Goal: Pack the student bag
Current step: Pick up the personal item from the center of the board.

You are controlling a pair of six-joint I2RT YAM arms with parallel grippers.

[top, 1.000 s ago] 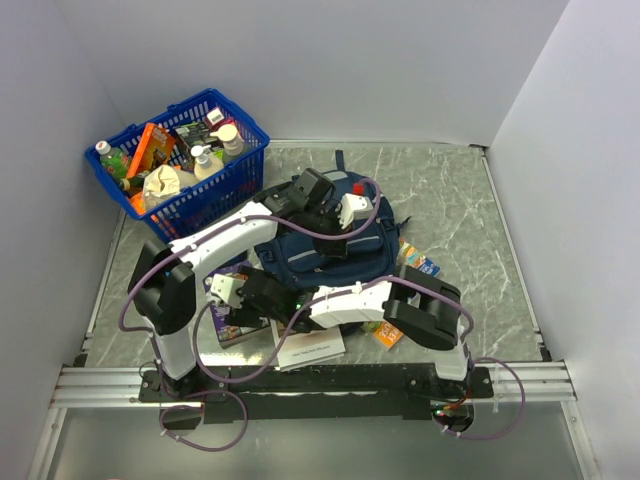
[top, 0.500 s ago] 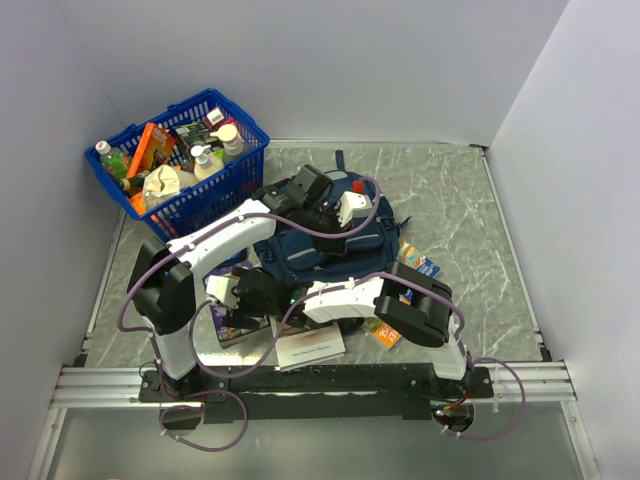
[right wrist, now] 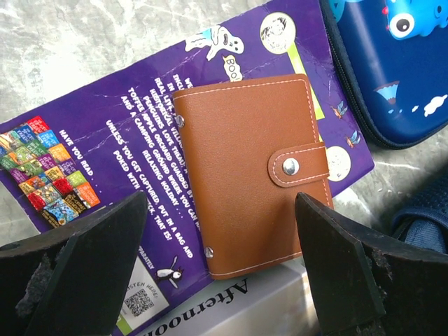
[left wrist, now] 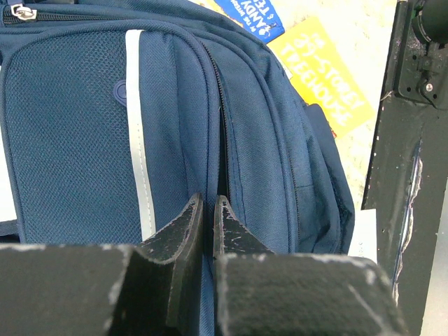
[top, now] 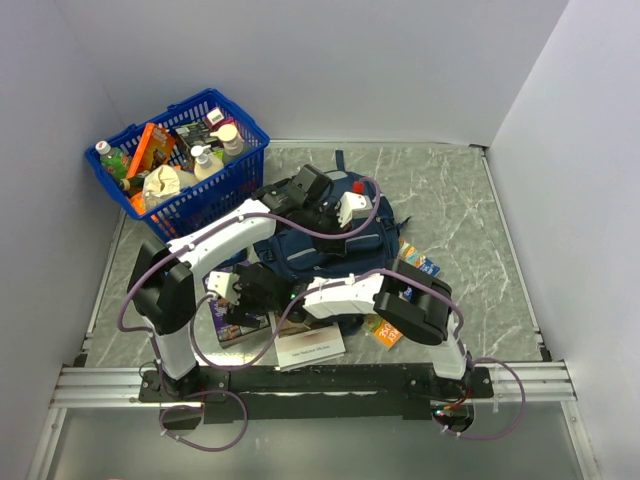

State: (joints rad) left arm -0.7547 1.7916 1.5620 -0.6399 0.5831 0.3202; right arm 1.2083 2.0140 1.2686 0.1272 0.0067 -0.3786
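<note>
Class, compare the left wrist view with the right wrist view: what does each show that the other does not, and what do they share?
Only the left wrist view: the white-striped front panel of the student bag, the left tool closed on its zip seam, and a yellow book beyond. Only the right wrist view: a brown wallet lying on a purple book, a blue pencil case, and the right tool spread open over the wallet. Both: the grey marbled table.

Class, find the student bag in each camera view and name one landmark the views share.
Top external: student bag at centre.
Left wrist: student bag fills most of the frame.
Right wrist: student bag likely the navy sliver, lower right corner.
Shared landmark: marble table.
</note>
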